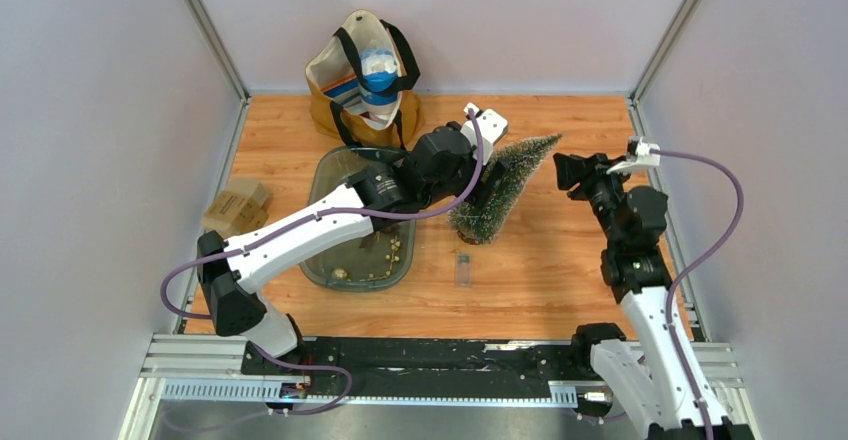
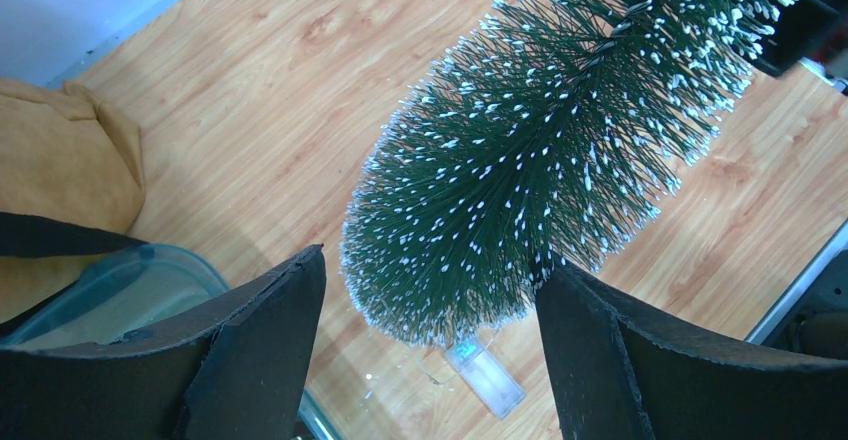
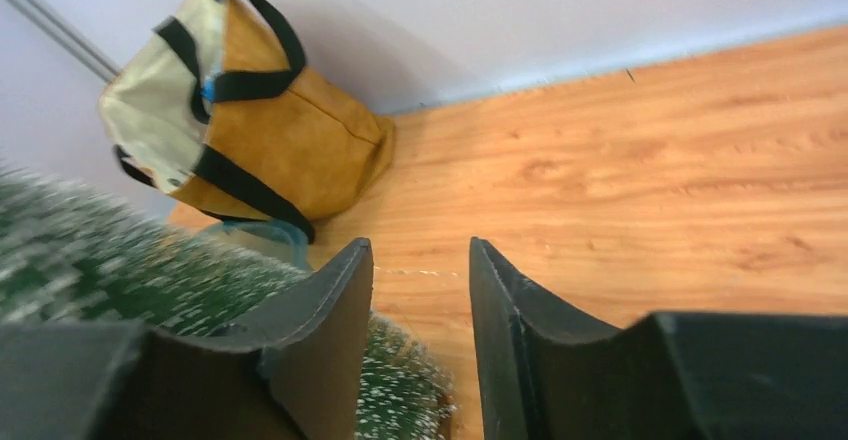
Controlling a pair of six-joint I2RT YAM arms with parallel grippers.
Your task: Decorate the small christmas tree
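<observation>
The small green bottle-brush christmas tree with white-tipped bristles tilts mid-table, base near-left, tip far-right, its lower body framed by the wide-apart left gripper, while the narrowly parted, empty right gripper sits just off its tip.

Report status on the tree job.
Left end effector open, facing tree. Right end effector open, beside its tip. No ornaments on it yet. No obstruction seen.

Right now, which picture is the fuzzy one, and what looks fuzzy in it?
Right wrist view: the tree at the left is smeared and blurry, while the bag looks fairly sharp. Left wrist view: the tree's white-tipped needles are crisp. Top view: everything is clear.
</observation>
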